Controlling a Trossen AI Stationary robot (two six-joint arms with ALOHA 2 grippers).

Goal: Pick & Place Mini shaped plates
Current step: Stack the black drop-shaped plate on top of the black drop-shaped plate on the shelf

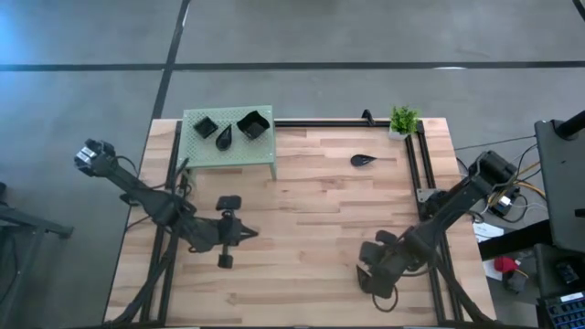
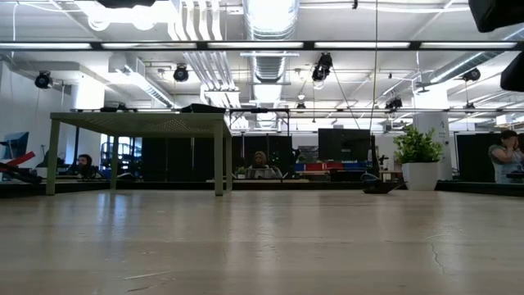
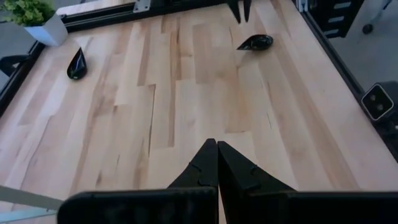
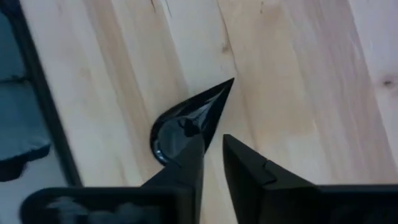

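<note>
Black, tiny and glossy, the mini shaped plates sit in three places. Three of them [image 1: 228, 128] rest on top of the green stand [image 1: 206, 149] at the far left of the counter [image 1: 311, 219] — two square ones with raised rims and a teardrop one between them. Another teardrop plate [image 1: 363, 161] lies alone on the bare wood, near the small green potted plant [image 1: 403, 121] at the far right corner. A third teardrop plate [image 4: 186, 124] lies near the counter's right front edge, right under the right tool [image 4: 211, 155]; its fingers stand a narrow gap apart, one fingertip [image 4: 193, 152] over the plate's rounded end, the other beside it over bare wood — whether either touches the plate cannot be told.

Over the front left of the counter, the left tool [image 3: 217, 163] hangs with its fingers pressed together and nothing between them. Its wrist view looks across the wood to both loose teardrop plates and the plant's white pot.

From the low view, the stand and the plant show at the counter's far edge, with people seated in the room behind.
</note>
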